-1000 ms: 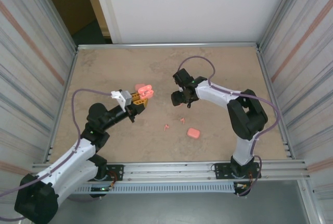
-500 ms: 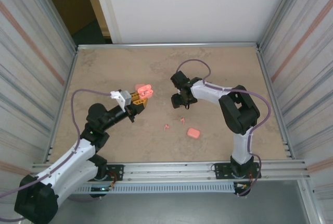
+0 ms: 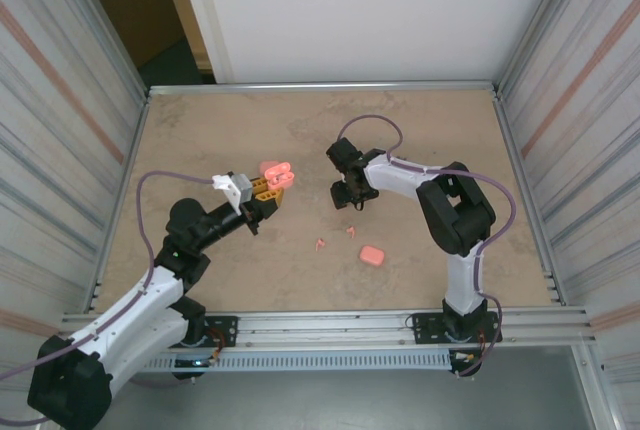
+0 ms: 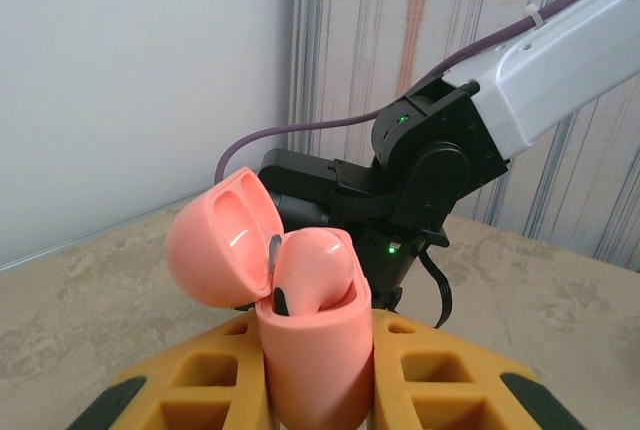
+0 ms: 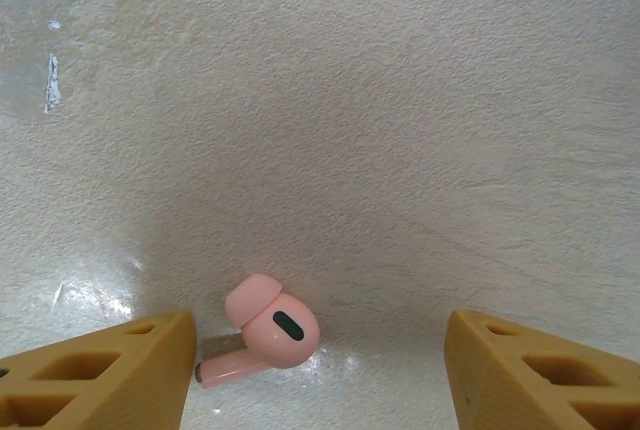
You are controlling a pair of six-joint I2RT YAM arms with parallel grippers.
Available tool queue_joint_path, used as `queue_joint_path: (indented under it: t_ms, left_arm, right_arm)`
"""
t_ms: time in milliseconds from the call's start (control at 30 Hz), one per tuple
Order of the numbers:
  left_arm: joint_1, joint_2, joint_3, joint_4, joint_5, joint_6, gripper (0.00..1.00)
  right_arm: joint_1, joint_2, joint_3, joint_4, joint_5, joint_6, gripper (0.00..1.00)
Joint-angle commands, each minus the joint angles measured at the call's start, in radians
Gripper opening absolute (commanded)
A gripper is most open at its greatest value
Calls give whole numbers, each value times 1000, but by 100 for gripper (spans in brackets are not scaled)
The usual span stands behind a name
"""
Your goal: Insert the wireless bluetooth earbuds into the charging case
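Since a second ago, the right arm's elbow has folded in toward the table's middle and the right gripper [image 3: 347, 193] has edged slightly left, while the left arm has stayed put. Now the left gripper [image 4: 315, 390] is clamped tight on a rounded salmon-pink plastic charging case [image 4: 312, 340], held upright with its lid hinged open. Over the beige stone-patterned tabletop [image 5: 350, 100], the right gripper's yellow fingers [image 5: 100, 375] stand apart, gripping nothing. A tiny salmon-pink plastic earbud [image 5: 270, 328] lies between them, its stem just beside one finger. Two more loose earbuds [image 3: 319, 243] and a closed pink case [image 3: 372, 255] lie nearby.
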State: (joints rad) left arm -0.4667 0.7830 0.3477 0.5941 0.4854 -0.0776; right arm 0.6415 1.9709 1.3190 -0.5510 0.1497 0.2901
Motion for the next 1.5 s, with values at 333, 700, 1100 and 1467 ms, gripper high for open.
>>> queue_joint_path:
  t_ms: [333,700,1100,1467]
  left_arm:
    - [-4,-4,13,-2,-5,19,0]
    - [-4,0,20,-4,-3,19,0]
    - [-4,15,28,1,2,21,0]
    - [-3,10,31,-6,3,26,0]
  right_arm:
    - [3,-40,-15,-76,42,-19,57]
    - [-4,-77,-26,-90,6,-23,54]
    - [-79,-111,36,-148,-187,-38,60]
    - [-85,21,155,-200,-189,-43,56]
